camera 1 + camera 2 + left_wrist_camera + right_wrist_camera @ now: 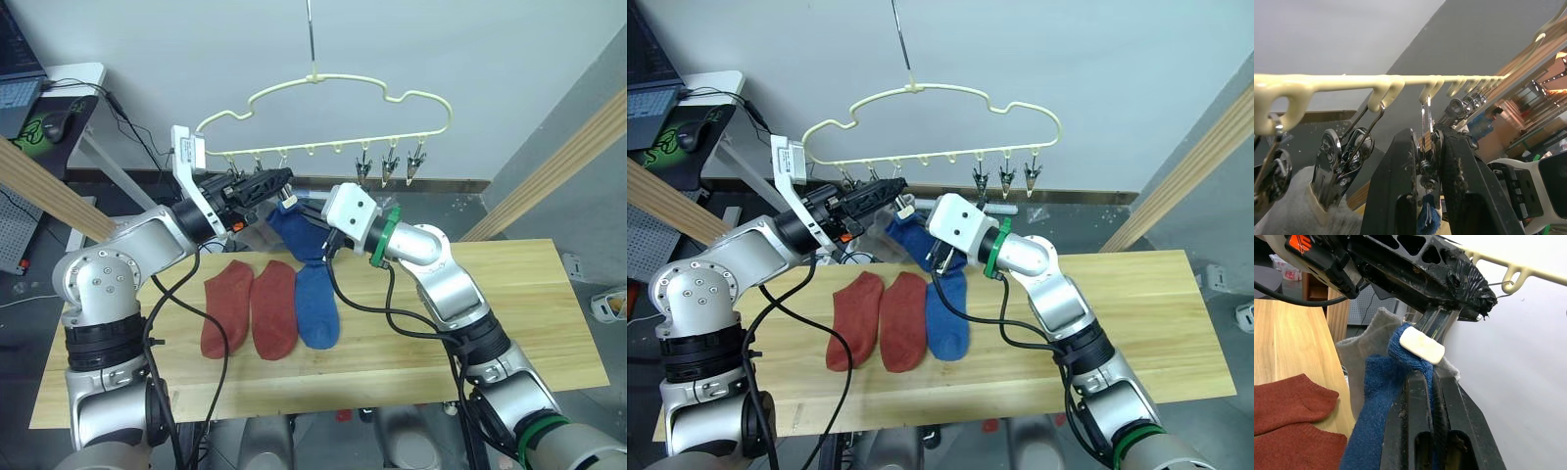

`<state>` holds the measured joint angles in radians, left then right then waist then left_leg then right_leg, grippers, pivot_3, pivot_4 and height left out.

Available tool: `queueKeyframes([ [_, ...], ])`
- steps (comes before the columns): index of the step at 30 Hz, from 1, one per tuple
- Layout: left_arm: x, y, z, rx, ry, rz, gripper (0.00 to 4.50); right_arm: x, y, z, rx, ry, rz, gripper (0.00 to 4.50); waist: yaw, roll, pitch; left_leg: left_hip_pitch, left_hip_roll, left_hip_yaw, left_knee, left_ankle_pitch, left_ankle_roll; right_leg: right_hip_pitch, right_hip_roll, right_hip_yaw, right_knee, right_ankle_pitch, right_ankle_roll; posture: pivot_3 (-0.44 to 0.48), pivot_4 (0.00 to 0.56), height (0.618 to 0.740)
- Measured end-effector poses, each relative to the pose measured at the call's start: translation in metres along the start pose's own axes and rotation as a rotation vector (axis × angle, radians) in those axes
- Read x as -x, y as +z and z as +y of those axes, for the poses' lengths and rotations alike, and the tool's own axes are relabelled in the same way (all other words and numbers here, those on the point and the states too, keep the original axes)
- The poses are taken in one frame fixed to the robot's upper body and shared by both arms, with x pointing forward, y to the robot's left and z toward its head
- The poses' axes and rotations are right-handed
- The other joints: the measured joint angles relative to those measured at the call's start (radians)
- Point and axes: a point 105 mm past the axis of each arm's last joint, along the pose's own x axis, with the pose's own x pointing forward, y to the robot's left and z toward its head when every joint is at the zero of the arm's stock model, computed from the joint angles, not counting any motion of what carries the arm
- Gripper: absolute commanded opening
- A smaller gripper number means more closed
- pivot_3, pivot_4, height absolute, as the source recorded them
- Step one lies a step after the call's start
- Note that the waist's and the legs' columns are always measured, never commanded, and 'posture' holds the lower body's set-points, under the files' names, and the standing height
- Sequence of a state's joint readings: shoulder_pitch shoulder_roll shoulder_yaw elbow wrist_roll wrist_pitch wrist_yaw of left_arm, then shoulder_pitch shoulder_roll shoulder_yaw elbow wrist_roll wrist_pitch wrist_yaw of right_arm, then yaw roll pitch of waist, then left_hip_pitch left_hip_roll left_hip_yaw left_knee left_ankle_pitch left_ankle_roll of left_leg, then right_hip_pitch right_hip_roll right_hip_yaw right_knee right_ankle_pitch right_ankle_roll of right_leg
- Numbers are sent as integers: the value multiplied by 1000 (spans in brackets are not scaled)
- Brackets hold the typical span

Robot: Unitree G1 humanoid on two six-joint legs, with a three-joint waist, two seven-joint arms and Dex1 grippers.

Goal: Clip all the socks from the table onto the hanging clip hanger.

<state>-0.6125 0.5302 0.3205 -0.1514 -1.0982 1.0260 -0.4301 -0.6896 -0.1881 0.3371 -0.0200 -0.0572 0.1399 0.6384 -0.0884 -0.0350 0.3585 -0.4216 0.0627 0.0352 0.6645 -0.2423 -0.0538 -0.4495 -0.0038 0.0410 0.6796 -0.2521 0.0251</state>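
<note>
The pale-yellow clip hanger (323, 80) hangs above the table's (519, 323) far edge. My left gripper (1425, 142) is shut on one of its metal clips (1425, 122), near the bar's left part. My right gripper (1432, 379) is shut on a blue sock (1376, 396), holding the cuff up against that clip's white pad (1422, 345). A grey sock (1364, 345) hangs just behind it from a neighbouring clip. Two rust-red socks (227, 304) (274, 311) and another blue sock (316, 308) lie side by side on the table.
Three free clips (390, 166) hang at the bar's right end. Slanted wooden beams stand at the left (39, 191) and right (558, 166). A desk (83, 73) with a laptop and mouse stands at the far left. Bare tabletop stretches to the right.
</note>
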Motion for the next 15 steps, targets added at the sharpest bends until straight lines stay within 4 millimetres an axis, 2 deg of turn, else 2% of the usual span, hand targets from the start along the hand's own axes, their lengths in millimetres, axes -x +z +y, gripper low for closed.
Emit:
queueKeyframes([
  [9,3,-7,0,15,-15,24,3629,-7,2,-5,11,-3,-10,0,0,0,0,0,0,0,0,0,0,0,0,0,0,0,0,-189,331,735],
  [10,3,-6,-1,13,-20,25,3899,-8,0,-5,5,-2,-4,236,0,0,0,0,0,0,0,0,0,0,0,0,0,0,0,-189,331,735],
  [13,6,-5,-2,-10,-24,31,3909,-8,-3,-4,-9,9,9,1007,0,0,0,0,0,0,0,0,0,0,0,0,0,0,0,-185,330,735],
  [15,9,-6,-5,-32,-29,39,3909,-8,-6,-3,-21,20,26,1753,0,0,0,0,0,0,0,0,0,0,0,0,0,0,0,-180,328,735],
])
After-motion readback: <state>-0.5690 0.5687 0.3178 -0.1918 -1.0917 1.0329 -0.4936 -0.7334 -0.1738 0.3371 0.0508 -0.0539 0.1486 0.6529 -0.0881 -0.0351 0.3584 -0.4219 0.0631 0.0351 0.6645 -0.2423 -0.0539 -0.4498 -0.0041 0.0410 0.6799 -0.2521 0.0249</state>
